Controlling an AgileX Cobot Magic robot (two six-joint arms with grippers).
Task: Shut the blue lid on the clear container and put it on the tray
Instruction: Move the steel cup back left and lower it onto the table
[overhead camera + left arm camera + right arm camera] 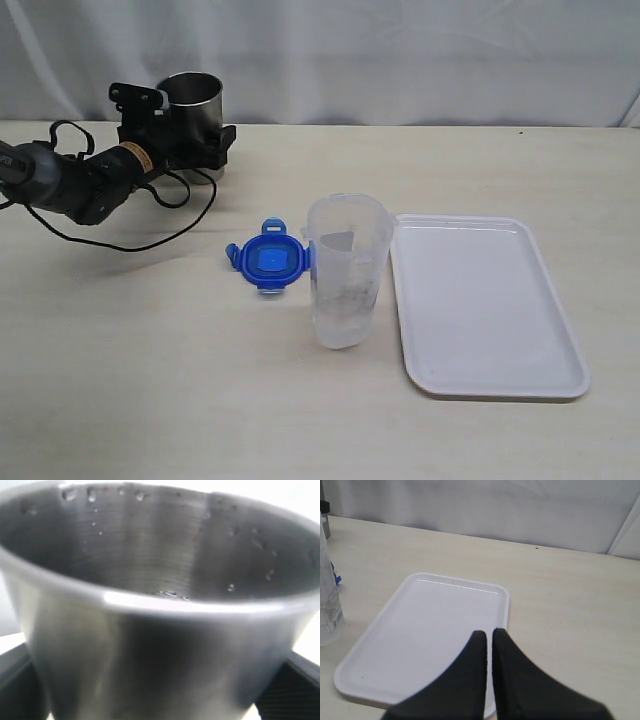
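Note:
The blue lid (270, 259) lies flat on the table, touching the left side of the clear container (345, 275). The container stands upright and uncovered, just left of the white tray (480, 300). My left gripper (197, 150) is far off at the back left. Its black fingers (295, 685) stand wide on either side of a steel cup (160, 630), and a sliver of table shows between one finger and the cup. My right gripper (489, 635) is shut and empty in front of the tray. The exterior view does not show it.
The steel cup (192, 105) stands at the table's back left, by a white curtain. A black cable (120, 240) loops on the table under the left arm. The container's edge (327, 605) shows at the border of the right wrist view.

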